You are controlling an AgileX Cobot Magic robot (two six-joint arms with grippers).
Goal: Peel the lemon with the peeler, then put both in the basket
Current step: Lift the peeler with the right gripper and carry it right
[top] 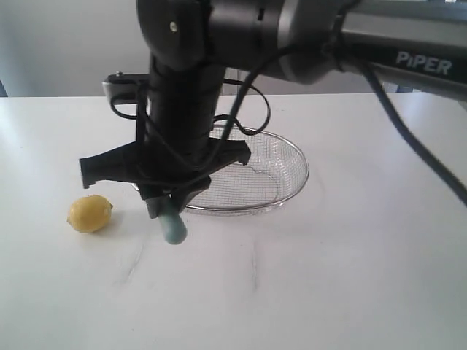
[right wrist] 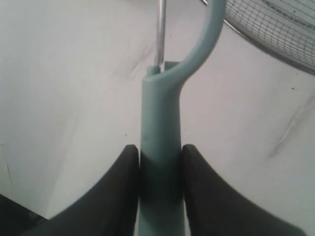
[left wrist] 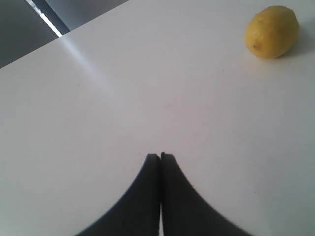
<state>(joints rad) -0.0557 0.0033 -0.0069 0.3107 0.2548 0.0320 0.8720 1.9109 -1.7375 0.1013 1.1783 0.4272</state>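
Closest in, on the right wrist view: the right pincer [right wrist: 160,153] is clamped on the peeler [right wrist: 160,113]. One dark finger [right wrist: 123,191] presses each side of the pale teal handle, so the jaws stand apart only by the handle's width. Beyond the fingers the handle runs on and forks into its curved head, with a thin metal rod showing at the fork. Past that comes white, faintly scuffed worktop [right wrist: 74,88], and farther out an edge of the wire mesh basket [right wrist: 275,24].

Over to the left wrist view: the left pincer [left wrist: 160,157] is closed tight, its black fingertips meeting with barely a hairline between them, and it grips nothing. Bare worktop [left wrist: 147,88] lies under it; whether it touches the surface, I cannot tell. Farther off the lemon [left wrist: 271,32] rests on the worktop, well apart from those fingers.

Now the exterior view, front to back. The lower half of the frame is open worktop [top: 328,284] with a couple of faint grey streaks. Moving up, left of centre, a pale teal end of the peeler [top: 174,229] sticks out below the right pincer [top: 162,208], well above the worktop. At the left of the frame the lemon [top: 90,214] sits on the worktop, near the peeler but not touching it, and outside the basket. Behind the pincer, mid-frame, the basket [top: 303,171] stands on the worktop. The black arm [top: 182,73] comes in from the upper right and hides the basket's left part.
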